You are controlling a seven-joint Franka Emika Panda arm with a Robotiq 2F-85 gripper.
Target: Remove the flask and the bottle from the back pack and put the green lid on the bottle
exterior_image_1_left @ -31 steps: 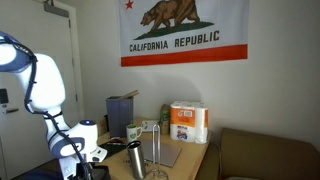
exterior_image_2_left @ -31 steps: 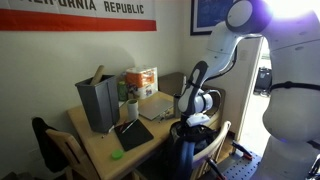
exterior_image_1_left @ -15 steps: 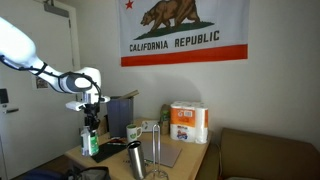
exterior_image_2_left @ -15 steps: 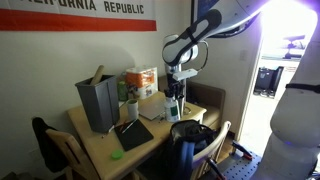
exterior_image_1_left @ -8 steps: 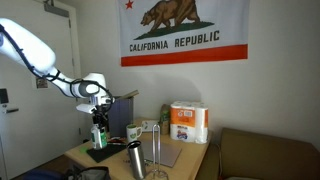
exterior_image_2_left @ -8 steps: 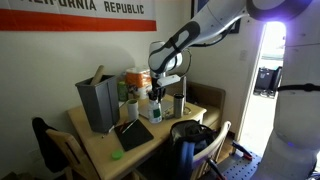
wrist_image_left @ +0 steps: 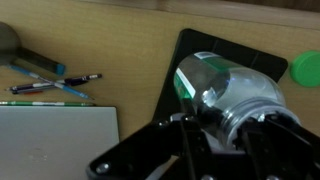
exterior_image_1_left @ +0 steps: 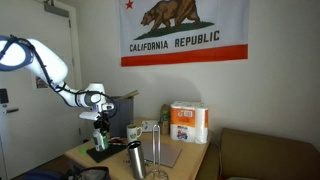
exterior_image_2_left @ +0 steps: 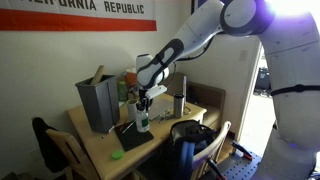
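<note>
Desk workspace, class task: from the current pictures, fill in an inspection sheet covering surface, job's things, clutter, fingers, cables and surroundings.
Surface: wooden desk with a black pad lying on it.
Job's things: bottle without its cap, held over the black pad, contact cannot be told; green lid on the desk beside the pad; flask upright on the desk; back pack low beside the desk.
Clutter: pens, grey bin, mug, paper-towel pack.
Grippers: gripper, fingers shut on the bottle.
Cables: black cable along the robot arm.
Surroundings: flag on the wall, couch.
</note>
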